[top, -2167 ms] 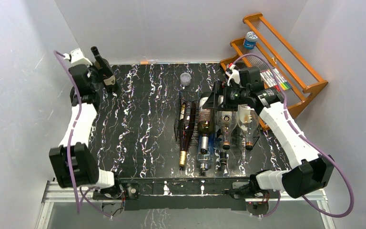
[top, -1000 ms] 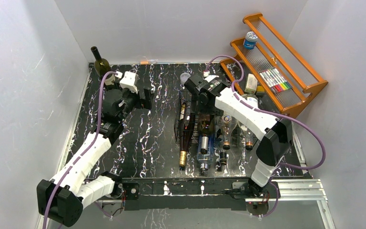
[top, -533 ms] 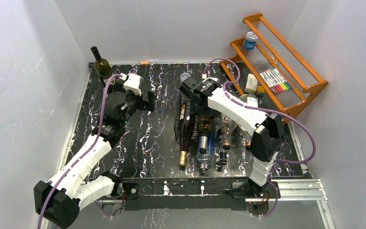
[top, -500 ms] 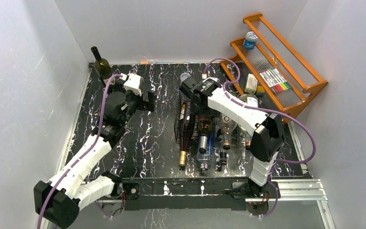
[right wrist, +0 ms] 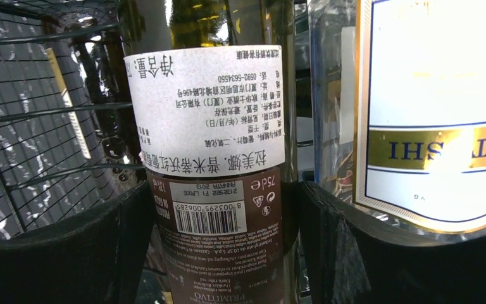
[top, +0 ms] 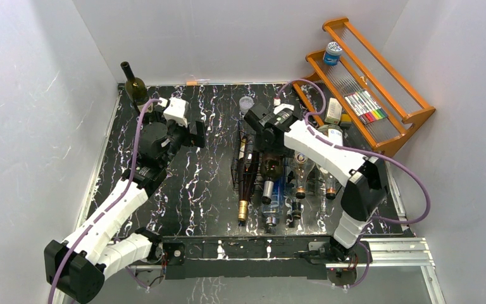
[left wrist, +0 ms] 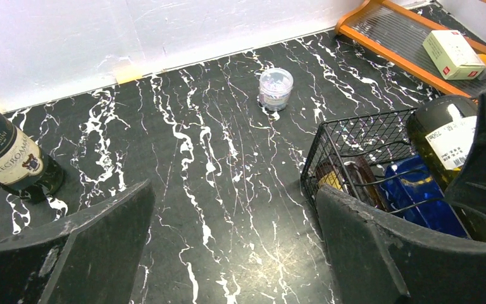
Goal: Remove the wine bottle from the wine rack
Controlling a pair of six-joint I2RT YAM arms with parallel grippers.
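Several bottles lie side by side in the wine rack (top: 236, 166), their necks toward the arms. From the left there is a dark red one with a gold cap (top: 245, 190), then the wine bottle (top: 269, 170) with a white label, a blue bottle (top: 279, 195) and clear glass bottles (top: 300, 172). Further right, the orange shelf (top: 411, 117) holds a blue-lidded can (top: 333, 52), a small box (top: 333, 110) and a pack of coloured markers (top: 367, 106).

In the far left corner a green bottle (top: 134, 85) stands upright on the table (top: 190, 183). The left gripper (top: 193, 133) hovers not far from it, with its fingers spread wide and nothing between them. A small lidded jar (top: 247, 103) stands just behind the rack.

The right gripper (top: 263, 142) reaches down at the far end of the rack. In the wrist view, its fingers (right wrist: 69, 253) stand one on each side of the wine bottle, right against the glass. Whether they already press on it I cannot tell. A bottle with a white and gold label (right wrist: 430, 126) lies close beside the right finger.
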